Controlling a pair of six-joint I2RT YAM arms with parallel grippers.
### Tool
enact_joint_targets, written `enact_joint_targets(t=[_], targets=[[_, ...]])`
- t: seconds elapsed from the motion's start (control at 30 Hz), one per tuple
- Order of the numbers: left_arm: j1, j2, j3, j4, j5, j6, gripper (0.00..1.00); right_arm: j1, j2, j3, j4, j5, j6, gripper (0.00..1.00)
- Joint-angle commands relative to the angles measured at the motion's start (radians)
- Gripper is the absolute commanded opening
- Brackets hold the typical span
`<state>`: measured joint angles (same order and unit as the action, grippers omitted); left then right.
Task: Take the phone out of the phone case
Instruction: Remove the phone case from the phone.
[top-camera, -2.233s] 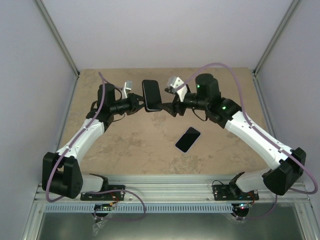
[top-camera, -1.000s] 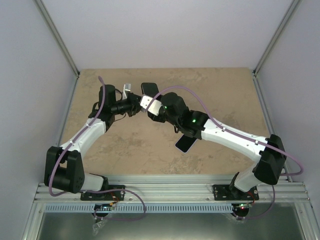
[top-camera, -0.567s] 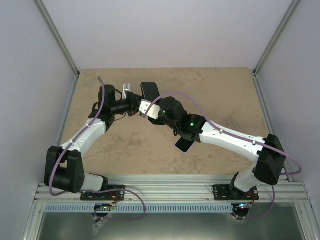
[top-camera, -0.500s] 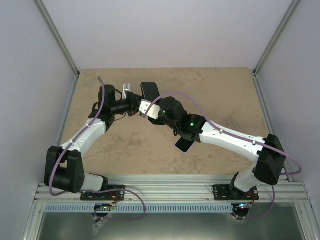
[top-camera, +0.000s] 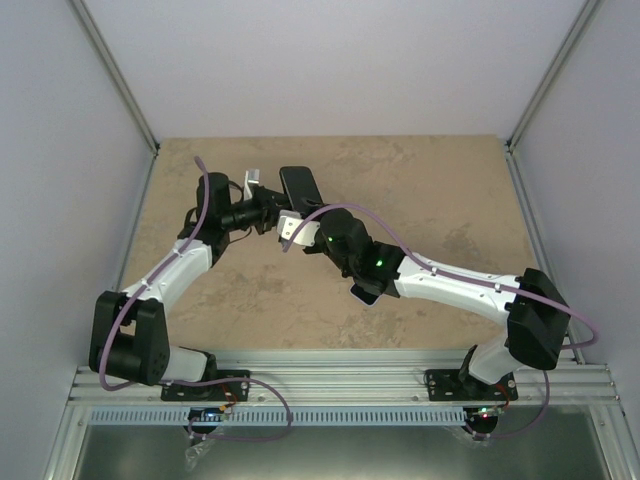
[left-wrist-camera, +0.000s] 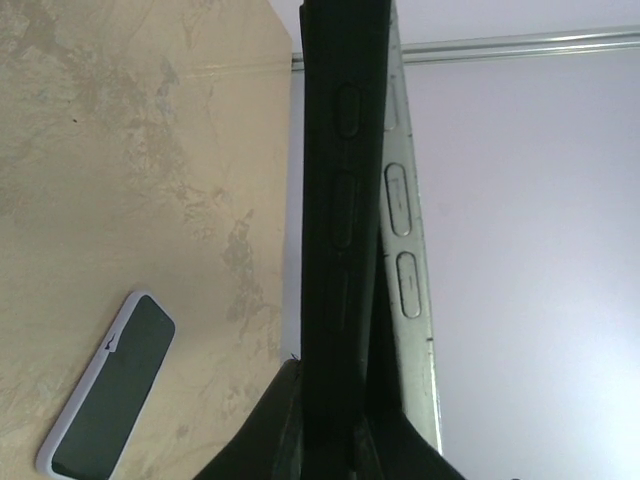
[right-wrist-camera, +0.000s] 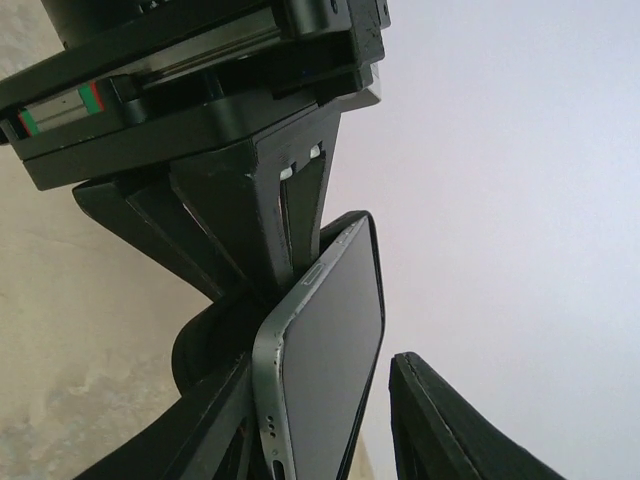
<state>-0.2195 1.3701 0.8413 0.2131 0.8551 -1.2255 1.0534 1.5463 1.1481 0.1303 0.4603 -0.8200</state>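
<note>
Phones number two. Nearest the arm bases, a spare one with a pale rim (left-wrist-camera: 105, 400) lies flat on the table (top-camera: 440, 200), well apart from both grippers.

Farther out, the right gripper (right-wrist-camera: 322, 365) is partly open around the grey phone (left-wrist-camera: 402, 230). One finger stands clear of the screen and the other sits close by the grey edge; I cannot tell whether it touches.

Beyond that, the left gripper (top-camera: 270, 207) is clamped on the single black case (left-wrist-camera: 335, 200), holding it off the table. The phone has one long side lifted out of the case. Its long axis runs lengthwise between the right fingers, so closing them and drawing away from the left arm looks the likely move.
</note>
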Motion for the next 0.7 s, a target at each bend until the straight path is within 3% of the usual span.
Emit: enact_joint_targets(t=[0.0,0.5,0.67], targets=[[0.0,-0.011,0.003,0.11,0.084,-0.027,0.0,-0.01,0.02,-0.025,0.101,0.091,-0.082,0.37],[-0.001,-0.033,-0.029,0.119,0.122,-0.006,0.0,-0.01,0.079,-0.051,0.256,0.123,-0.206,0.33],[-0.003,-0.044,-0.048,0.082,0.112,0.035,0.0,-0.01,0.078,-0.022,0.224,0.098,-0.203,0.2]])
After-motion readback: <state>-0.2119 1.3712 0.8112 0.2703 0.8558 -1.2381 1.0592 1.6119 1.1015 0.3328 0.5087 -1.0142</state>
